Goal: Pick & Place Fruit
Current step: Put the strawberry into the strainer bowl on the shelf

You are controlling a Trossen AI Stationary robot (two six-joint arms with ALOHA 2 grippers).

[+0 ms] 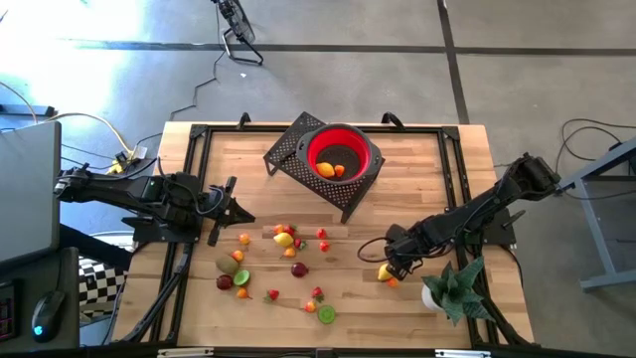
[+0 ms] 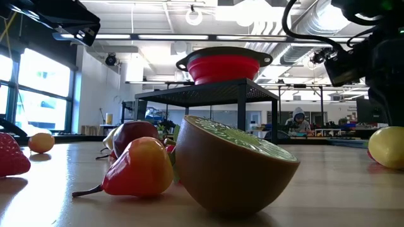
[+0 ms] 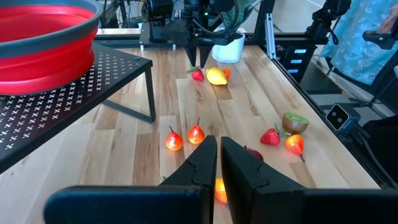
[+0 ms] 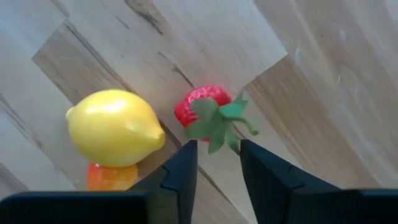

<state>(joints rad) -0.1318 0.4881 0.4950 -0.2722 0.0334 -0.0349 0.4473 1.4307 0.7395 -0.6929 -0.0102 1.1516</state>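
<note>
Right gripper (image 4: 214,163), jaws parted and gripping nothing, hangs over the small red toy strawberry with green leaves (image 4: 202,110) beside the yellow toy lemon (image 4: 114,127); centre, lower, then pinch.

this is a robotics lab or workshop in a big open industrial hall. a butcher-block bench (image 1: 348,298) in a black metal frame stands on a polished concrete floor (image 1: 537,60) with taped lines, loose cables trailing off past the bench's far edge. across the bench top the low view shows exposed silver ducting (image 2: 315,25), ceiling lamps (image 2: 194,14), tall windows (image 2: 38,82) and more workbenches, with a person seated at a desk (image 2: 298,120). a laptop (image 1: 25,189) and mouse (image 1: 42,323) sit beside the bench's left edge.
</note>
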